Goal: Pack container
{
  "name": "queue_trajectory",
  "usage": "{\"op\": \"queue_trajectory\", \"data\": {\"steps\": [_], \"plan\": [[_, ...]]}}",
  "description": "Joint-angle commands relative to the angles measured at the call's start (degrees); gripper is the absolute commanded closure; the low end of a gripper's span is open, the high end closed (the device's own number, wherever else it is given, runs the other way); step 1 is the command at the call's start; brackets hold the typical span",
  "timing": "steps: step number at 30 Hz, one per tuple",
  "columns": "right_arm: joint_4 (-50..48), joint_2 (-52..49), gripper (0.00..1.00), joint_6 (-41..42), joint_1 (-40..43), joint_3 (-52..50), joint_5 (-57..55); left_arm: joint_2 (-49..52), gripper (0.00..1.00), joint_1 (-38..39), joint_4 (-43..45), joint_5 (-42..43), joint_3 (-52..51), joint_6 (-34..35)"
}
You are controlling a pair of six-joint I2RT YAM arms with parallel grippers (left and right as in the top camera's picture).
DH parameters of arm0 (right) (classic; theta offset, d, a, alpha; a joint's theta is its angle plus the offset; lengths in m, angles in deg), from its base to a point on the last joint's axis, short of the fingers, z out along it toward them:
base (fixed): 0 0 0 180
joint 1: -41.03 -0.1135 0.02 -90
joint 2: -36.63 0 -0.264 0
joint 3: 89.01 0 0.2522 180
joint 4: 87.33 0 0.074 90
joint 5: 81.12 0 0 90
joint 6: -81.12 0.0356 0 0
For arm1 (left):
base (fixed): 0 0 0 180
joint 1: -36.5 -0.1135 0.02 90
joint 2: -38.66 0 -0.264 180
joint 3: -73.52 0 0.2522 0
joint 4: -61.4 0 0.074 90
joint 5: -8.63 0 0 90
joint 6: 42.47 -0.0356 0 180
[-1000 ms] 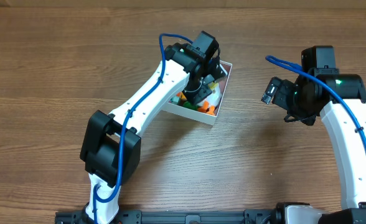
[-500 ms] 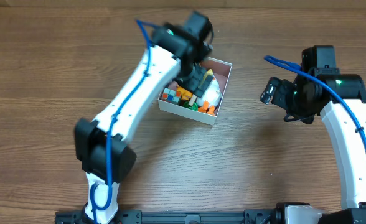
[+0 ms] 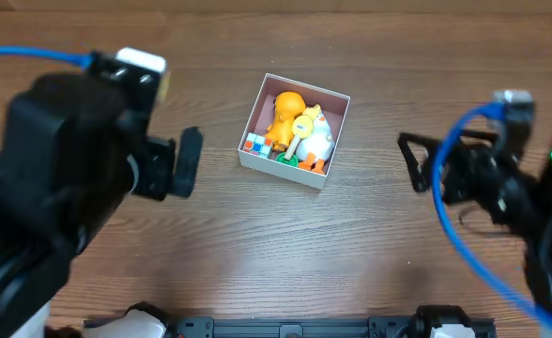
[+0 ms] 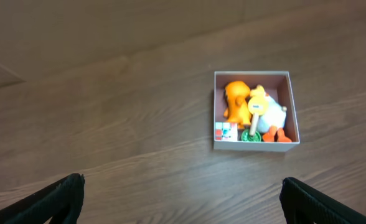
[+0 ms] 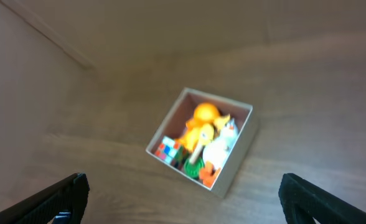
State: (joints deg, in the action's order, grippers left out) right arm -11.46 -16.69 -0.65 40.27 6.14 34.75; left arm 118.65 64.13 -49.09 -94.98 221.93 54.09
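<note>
Left jaws, right jaws both spread wide, empty, high above brown wood-grain counter (image 3: pixel 398 263). Square shallow white cardboard container (image 3: pixel 278 170) mid-counter, between arms, toys inside. Likely light; thin walls flex, so pinch one wall near corner, gently.

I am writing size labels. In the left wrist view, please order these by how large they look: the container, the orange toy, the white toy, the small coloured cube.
1. container
2. orange toy and white toy: they look about alike, so I do not rank them
3. coloured cube
</note>
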Motion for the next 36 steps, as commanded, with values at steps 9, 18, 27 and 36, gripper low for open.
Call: {"op": "queue_trajectory", "data": {"steps": [9, 18, 27, 36], "plan": [[4.59, 4.37, 0.01, -0.81, 0.09, 0.66, -2.27, -0.35, 0.0, -0.28, 0.92, -1.57, 0.09, 1.18], [6.14, 4.35, 0.0, -0.85, 0.09, 0.61, -2.34, -0.13, 0.0, -0.28, 0.92, -1.57, 0.09, 1.18], [-4.55, 13.33, 0.0, -1.11, 0.09, -8.26, -20.55, -0.13, 0.0, -0.28, 0.92, -1.57, 0.09, 1.18], [-15.47, 33.48, 0.0, -1.14, 0.2, -42.95, -27.21, -0.13, 0.0, -0.28, 0.92, -1.57, 0.09, 1.18]]}}
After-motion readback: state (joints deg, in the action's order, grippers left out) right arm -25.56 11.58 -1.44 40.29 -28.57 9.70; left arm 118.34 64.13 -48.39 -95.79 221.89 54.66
